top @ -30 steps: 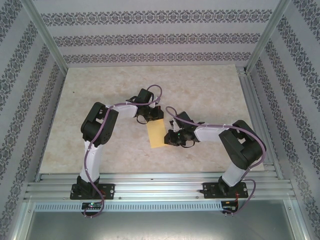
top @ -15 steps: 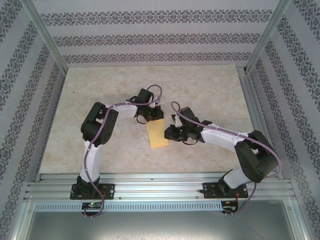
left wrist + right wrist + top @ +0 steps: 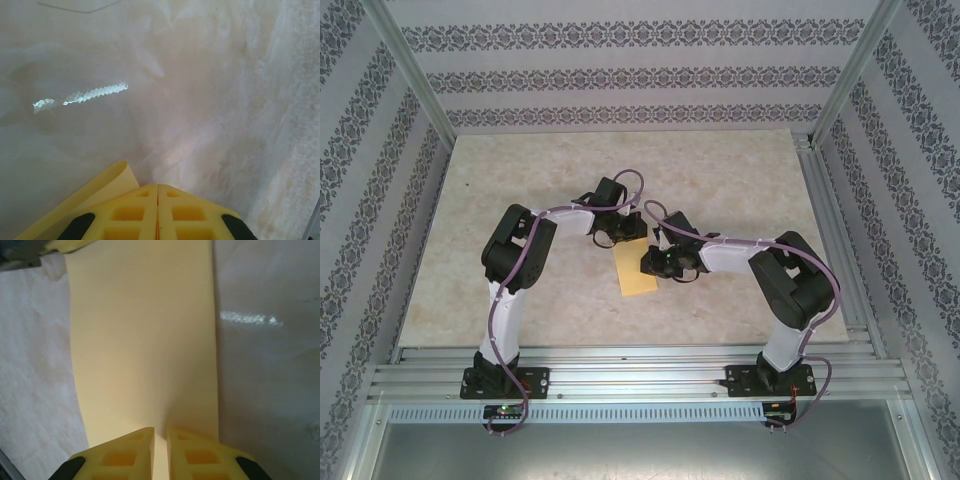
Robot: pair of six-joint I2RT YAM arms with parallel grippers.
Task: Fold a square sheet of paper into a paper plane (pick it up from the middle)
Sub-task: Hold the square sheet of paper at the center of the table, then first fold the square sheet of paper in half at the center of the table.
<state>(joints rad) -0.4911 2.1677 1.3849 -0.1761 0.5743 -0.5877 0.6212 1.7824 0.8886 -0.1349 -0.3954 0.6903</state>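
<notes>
So the paper [image 3: 636, 270] sits flat-ish on the table [image 3: 520, 180], squeezed between the 2 grippers. It reads as a narrow strip, not a square, so I'd guess 1 fold is already in.

Its long axis runs from its far end, where the left gripper [image 3: 620, 235] sits, back to its near end by the arm bases.

The left gripper's fingers [image 3: 135, 215] are nearly closed. A corner of the paper curls up right beside them. I can't tell if it's actually pinched or just pinned down.

The right gripper [image 3: 648, 262] is on the paper's right long edge, about halfway along. Its jaws are down to a thin slit, and in the wrist view the paper lies flat beneath them, so it doesn't look like a pinch.

My take is that the next crease turns on the right arm. The paper lies to its left, so it would carry that edge over toward the paper's left side, with the far end anchored.
</notes>
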